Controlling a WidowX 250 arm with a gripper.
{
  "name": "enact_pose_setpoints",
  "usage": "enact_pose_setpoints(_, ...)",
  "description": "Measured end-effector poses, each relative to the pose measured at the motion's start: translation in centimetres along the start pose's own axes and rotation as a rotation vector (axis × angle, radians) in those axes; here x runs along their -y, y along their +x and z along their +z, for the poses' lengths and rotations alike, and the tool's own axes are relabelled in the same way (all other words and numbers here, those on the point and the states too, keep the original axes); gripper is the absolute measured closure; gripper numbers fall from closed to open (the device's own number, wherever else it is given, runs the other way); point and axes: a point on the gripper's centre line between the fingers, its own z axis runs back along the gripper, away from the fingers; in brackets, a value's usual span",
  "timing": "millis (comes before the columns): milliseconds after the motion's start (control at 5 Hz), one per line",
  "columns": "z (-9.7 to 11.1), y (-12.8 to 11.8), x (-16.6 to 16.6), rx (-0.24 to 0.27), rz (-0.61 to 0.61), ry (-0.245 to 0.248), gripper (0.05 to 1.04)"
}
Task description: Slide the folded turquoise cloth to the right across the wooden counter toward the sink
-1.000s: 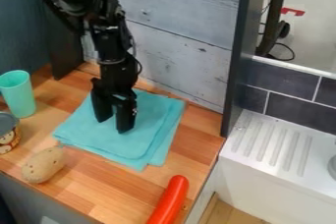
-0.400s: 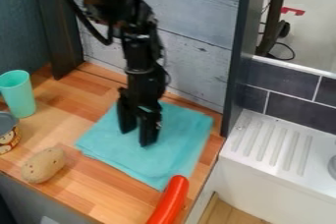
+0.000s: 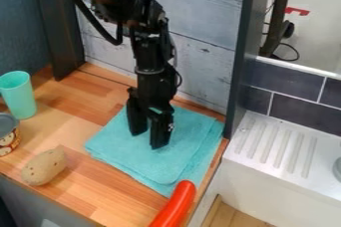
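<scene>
One black robot arm (image 3: 143,27) comes in from the top left, and its single claw (image 3: 148,140) hangs down over one folded turquoise cloth (image 3: 183,151). The claw's two fingers stand apart, spread open with a strip of the cloth visible between them. Their tips are at the cloth's upper surface, left of its middle; whether they press on it cannot be told. The cloth lies flat in several uneven layers on the wooden worktop (image 3: 83,119), towards its right side.

Four other items share the worktop, one of each kind. One smooth red sausage-shaped piece (image 3: 174,206) lies at the bottom, slanting, its upper end touching the cloth's nearest corner. One brown potato (image 3: 44,166) lies to the lower left, apart from the cloth. At the far left, one turquoise cup (image 3: 18,96) stands upright, and just below it in view is one patterned can (image 3: 8,137) with a grey top, partly cut off by the edge.

Behind the worktop is one pale grey wood-plank wall (image 3: 200,71). One dark upright panel (image 3: 238,66) separates it from dark tiles (image 3: 299,111) on the right. Below the tiles sits one white grooved drainboard (image 3: 283,159).
</scene>
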Motion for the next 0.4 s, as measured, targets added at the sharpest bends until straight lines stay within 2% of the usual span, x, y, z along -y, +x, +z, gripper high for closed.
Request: enact_pose_setpoints(400, 4.8, -1.1, -1.6, 0.083, 0.065, 0.091, 0.083)
